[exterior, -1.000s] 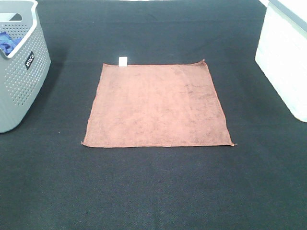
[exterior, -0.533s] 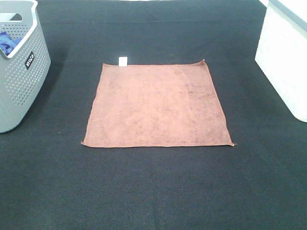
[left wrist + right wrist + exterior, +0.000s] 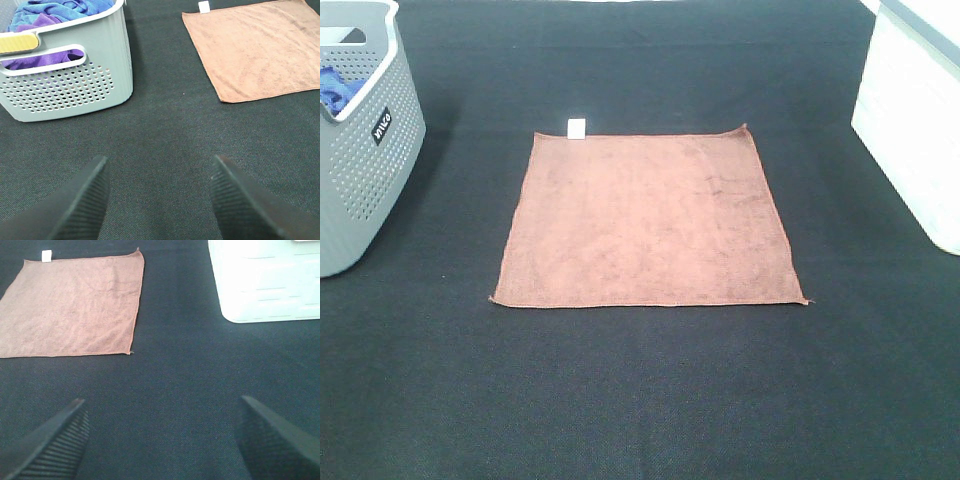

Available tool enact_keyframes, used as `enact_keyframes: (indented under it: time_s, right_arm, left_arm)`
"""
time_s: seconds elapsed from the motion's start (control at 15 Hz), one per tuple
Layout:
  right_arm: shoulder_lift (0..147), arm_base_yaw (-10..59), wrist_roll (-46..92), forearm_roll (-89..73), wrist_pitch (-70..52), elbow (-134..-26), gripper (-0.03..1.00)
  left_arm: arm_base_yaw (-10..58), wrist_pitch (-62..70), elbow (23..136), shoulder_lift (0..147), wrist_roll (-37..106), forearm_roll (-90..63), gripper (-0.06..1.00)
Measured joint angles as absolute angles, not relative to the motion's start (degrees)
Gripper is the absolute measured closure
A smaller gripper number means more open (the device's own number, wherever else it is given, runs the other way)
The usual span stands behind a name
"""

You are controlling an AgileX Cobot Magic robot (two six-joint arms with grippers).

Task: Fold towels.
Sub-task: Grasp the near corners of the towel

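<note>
Both hands hang empty over the black woven surface [image 3: 640, 400]. The left hand [image 3: 160, 159] is part open near the grey perforated plastic basket [image 3: 75, 75]. The right hand [image 3: 162, 401] is open wider, near the white plastic bin [image 3: 265, 280]. Between them, the square brown terry towel [image 3: 648, 220] lies flat and unfolded mid-surface, with its small white tag [image 3: 577, 127] at the far left corner. Nothing has shifted over the last second, so folding seems not yet begun. Reaching for the towel's near corners looks like the sensible first move.
</note>
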State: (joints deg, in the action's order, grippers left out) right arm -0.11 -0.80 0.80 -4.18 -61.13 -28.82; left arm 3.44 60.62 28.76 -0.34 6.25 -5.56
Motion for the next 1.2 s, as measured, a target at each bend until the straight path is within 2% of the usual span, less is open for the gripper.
enact_keyframes:
  time_s: [0.93, 1.07, 1.2]
  right_arm:
    - [-0.1, -0.8, 0.8, -4.2, -60.7, -28.9, 0.21]
    - [0.9, -0.8, 0.7, -4.7, -55.3, -29.8, 0.21]
    - [5.8, -0.8, -0.3, -6.1, -44.4, -30.0, 0.21]
  left_arm:
    - [3.4, 60.0, 29.0, -0.3, 6.2, -5.9, 0.37]
    - [3.4, 51.5, 29.5, 1.5, 6.2, -5.9, 0.37]
    - [3.4, 42.7, 29.5, 7.7, 5.3, -7.4, 0.37]
